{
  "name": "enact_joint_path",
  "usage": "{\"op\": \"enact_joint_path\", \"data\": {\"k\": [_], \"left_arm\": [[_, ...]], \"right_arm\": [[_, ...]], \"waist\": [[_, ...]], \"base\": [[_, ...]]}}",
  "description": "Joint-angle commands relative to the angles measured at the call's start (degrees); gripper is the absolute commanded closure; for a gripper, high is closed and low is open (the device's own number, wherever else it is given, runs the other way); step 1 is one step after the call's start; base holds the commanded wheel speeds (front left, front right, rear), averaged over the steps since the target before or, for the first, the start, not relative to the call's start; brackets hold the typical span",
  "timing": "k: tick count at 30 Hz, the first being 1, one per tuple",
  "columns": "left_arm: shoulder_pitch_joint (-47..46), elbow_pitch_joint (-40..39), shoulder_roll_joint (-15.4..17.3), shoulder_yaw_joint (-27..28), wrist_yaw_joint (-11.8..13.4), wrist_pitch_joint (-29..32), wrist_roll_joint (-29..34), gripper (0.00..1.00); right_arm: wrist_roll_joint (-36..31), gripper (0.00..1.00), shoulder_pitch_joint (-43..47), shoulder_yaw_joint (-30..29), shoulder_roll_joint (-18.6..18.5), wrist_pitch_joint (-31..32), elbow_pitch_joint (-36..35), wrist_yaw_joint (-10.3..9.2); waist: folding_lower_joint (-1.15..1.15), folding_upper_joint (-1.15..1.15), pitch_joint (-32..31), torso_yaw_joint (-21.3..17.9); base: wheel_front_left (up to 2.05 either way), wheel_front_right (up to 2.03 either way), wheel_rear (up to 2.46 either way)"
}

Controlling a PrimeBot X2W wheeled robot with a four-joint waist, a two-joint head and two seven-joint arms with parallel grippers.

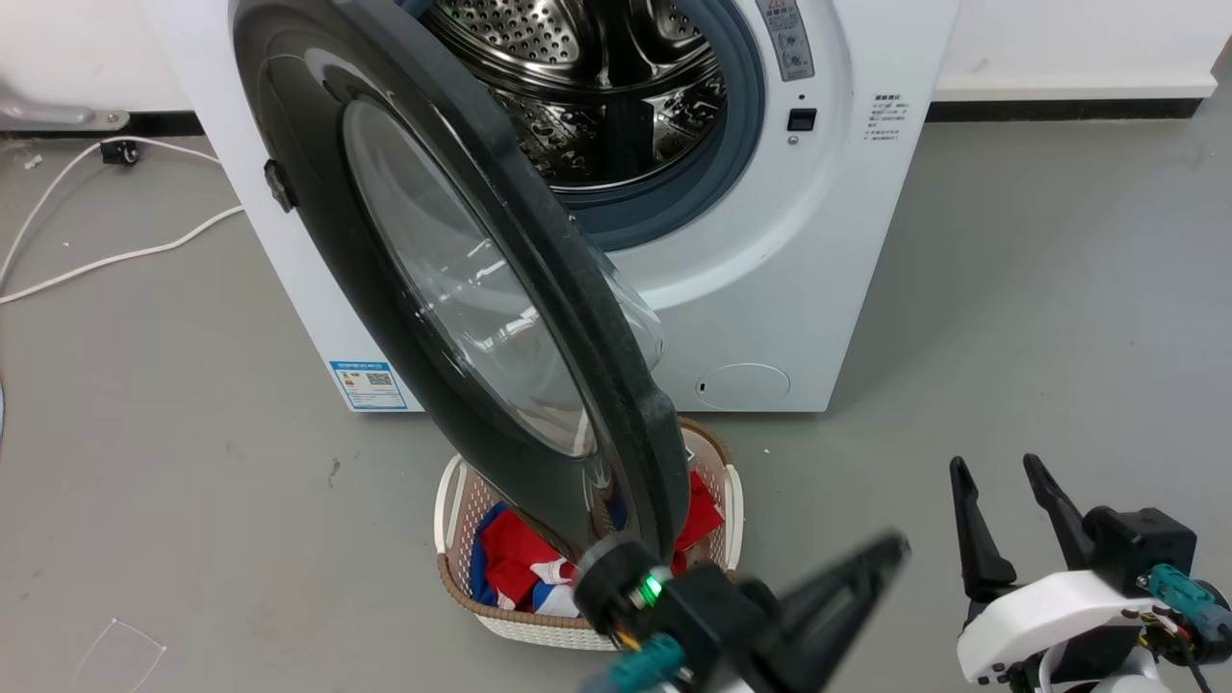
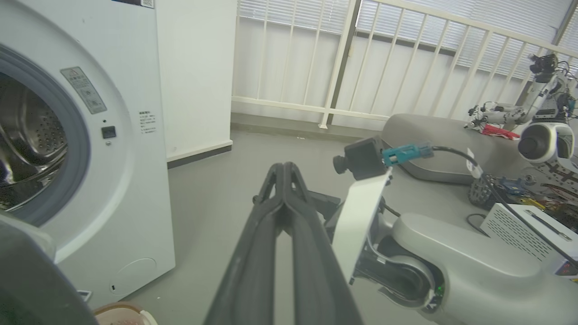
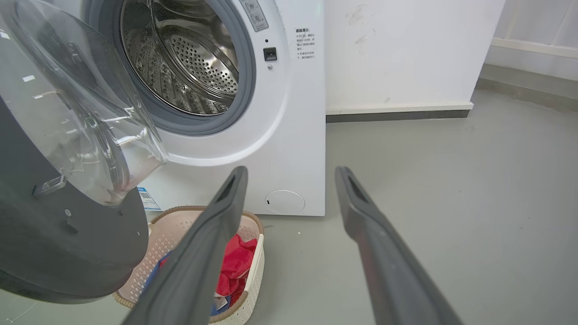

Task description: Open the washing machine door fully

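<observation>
The washing machine [image 1: 770,241] stands ahead with its steel drum [image 1: 597,77] exposed. The washing machine door [image 1: 318,192], glossy black with a clear glass bowl [image 3: 81,113], is swung well out toward me, and its lower edge hangs over a basket. My left gripper [image 1: 890,549] is shut and empty. It is blurred and points right, with its wrist right by the door's bottom edge; I cannot tell if they touch. In the left wrist view the shut fingers [image 2: 284,180] point away from the machine. My right gripper [image 1: 1011,486] is open and empty at the lower right, clear of the door.
A white woven basket [image 1: 452,520] with red and blue clothes [image 1: 520,563] sits on the floor under the door. White cables [image 1: 96,260] lie to the machine's left. Grey floor lies to the right. Equipment [image 2: 519,225] and a railing [image 2: 343,58] show in the left wrist view.
</observation>
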Motion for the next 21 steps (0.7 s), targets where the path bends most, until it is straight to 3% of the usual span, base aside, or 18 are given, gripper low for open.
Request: {"op": "enact_joint_path", "data": {"k": [1, 9, 21], "left_arm": [[0.85, 0.47, 0.12, -0.26, -0.02, 0.28, -0.34, 1.0], [0.38, 10.78, 0.6, -1.22, 1.48, -0.54, 1.09, 1.0], [-4.7, 20.49, 0.02, 5.58, 8.85, -7.33, 0.05, 1.0]], "right_arm": [[-0.38, 0.0, -0.99, 0.09, 0.15, -0.21, 0.09, -0.02], [-0.01, 0.0, -2.09, 0.59, 0.13, -0.5, -0.28, -0.02], [0.7, 0.0, -1.96, 0.51, 0.13, -0.37, 0.41, -0.02]], "waist": [[0.0, 0.0, 0.1, -0.16], [0.0, 0.0, 1.44, -0.91], [0.0, 0.0, 1.93, -1.5]], "base": [[0.0, 0.0, 0.0], [0.0, 0.0, 0.0], [0.0, 0.0, 0.0]]}}
